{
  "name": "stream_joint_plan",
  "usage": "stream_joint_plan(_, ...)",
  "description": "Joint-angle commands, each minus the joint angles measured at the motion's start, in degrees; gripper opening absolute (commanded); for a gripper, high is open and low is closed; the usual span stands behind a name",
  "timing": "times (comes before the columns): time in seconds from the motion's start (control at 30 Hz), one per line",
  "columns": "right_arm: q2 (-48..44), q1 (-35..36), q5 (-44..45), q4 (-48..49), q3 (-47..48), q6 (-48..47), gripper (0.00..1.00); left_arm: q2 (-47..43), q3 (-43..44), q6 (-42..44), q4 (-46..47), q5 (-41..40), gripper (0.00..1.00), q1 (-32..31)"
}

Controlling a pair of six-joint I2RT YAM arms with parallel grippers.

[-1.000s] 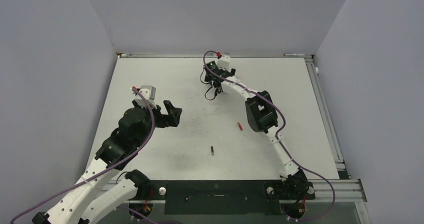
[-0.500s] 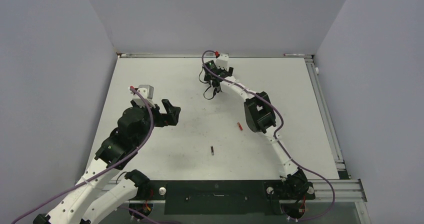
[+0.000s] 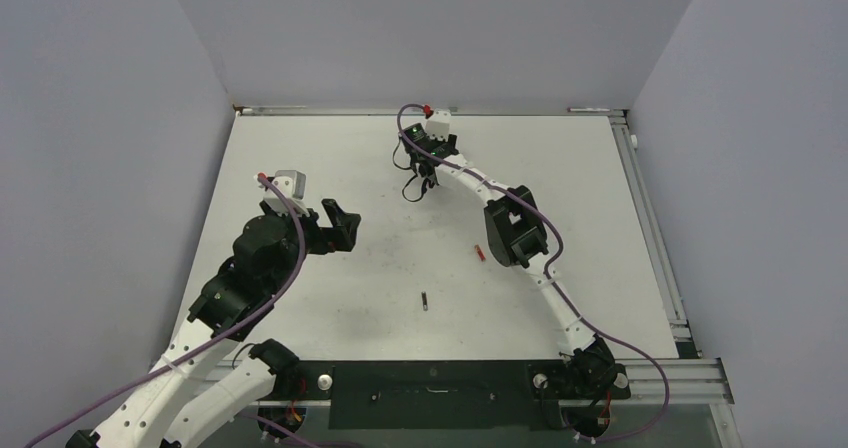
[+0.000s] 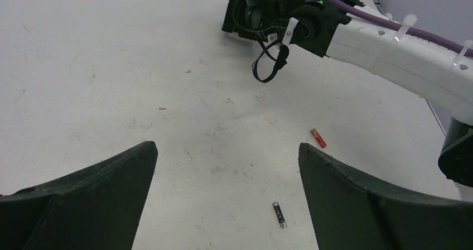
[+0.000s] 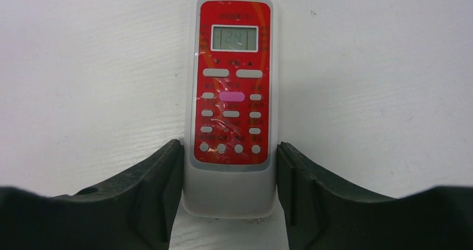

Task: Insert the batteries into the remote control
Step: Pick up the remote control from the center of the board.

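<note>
Since the remote [image 5: 230, 110] lies face up, red front showing, near the far edge of the table [image 3: 560, 168], the right gripper [image 5: 228, 149] has its fingers [image 5: 167, 172] snug against both long sides at the bottom end. My guess is it needs lifting and flipping to reach the battery bay. One dark battery [image 4: 279, 214] lies loose mid-table, well apart, and a red stick [image 4: 318, 138] nearby may be the second. The left gripper [image 4: 226, 147] hangs wide open above them, holding nothing, probably waiting its turn. The tabletop is white and scuffed, with plain grey walls [image 3: 430, 28] around it.
</note>
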Motion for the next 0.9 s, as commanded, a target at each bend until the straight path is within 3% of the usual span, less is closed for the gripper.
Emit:
stream_joint_plan(0.0,0.8,0.3,-1.3,-3.4,1.0,0.3,0.44,-0.6,1.8,0.0,1.1,-0.1,0.96,0.5)
stream_joint_plan(0.2,-2.4,0.3,-3.1,-1.7,-2.5,1.5,0.09,-0.6,1.6,0.3,1.1,-0.8,0.96,0.5)
stream_joint_plan(0.87,-26.2,-0.3,-12.0,9.7,-26.1,-1.1,0.08,-0.3,1.5,1.6,1.0,-3.0,0.96,0.5)
